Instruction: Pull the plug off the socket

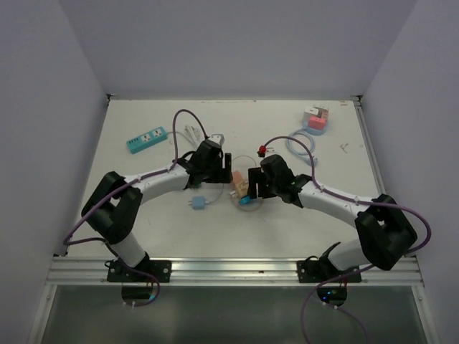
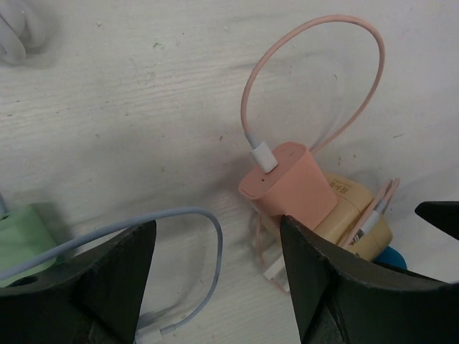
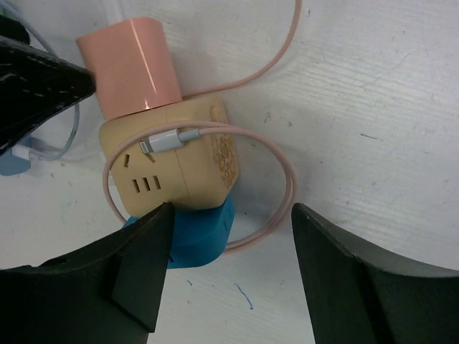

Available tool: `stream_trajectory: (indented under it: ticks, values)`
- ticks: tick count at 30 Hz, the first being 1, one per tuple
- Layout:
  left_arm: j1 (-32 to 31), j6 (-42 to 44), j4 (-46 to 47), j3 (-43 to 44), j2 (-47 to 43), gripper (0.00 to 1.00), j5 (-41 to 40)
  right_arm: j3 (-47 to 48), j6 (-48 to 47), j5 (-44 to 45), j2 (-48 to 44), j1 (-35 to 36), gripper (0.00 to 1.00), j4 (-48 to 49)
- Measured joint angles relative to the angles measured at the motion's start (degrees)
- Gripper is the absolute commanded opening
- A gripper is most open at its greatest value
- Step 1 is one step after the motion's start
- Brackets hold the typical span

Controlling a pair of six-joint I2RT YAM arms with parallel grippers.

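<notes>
Both hands meet at the middle of the table (image 1: 287, 236), well apart from every edge. The left hand (image 1: 228, 165) has its fingers spread, with only bare table and a loop of grey-blue cable (image 2: 193, 215) between them. The right hand (image 1: 252, 183) faces it, also spread, with a gap on its right side.

Between the two hands lies the yellow cube socket (image 3: 179, 158). A pink plug (image 3: 129, 64) is pushed into its side toward the left hand, and one left finger (image 2: 315, 287) stands just beside that plug. A blue plug (image 3: 204, 236) sits in the side toward the near edge, touching or just beside one right finger (image 3: 136, 265); I cannot tell which. A thin pink cable (image 3: 283, 179) loops around the socket.

Bare table lies open toward the near edge and the far edge. A teal power strip (image 1: 147, 139) lies near the far left corner, and a small pink and white pile (image 1: 315, 118) near the far right corner.
</notes>
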Motion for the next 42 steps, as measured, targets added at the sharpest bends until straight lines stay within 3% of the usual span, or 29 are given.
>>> stream_trajectory:
  ticks: [18, 30, 42]
  values:
    - [0.00, -3.30, 4.31, -0.04, 5.53, 0.76, 0.87, -5.44, -2.36, -4.24, -6.19, -0.02, 0.68, 2.36]
    - [-0.98, -1.18, 13.57, -12.37, -13.49, 0.77, 7.96, -3.41, -2.49, -7.13, -1.36, -0.04, 0.63, 5.05]
    - [-3.85, 1.81, 18.05, -17.27, -10.29, 0.76, 11.34, -1.07, -0.59, -8.87, 2.84, -0.92, 0.58, 8.04]
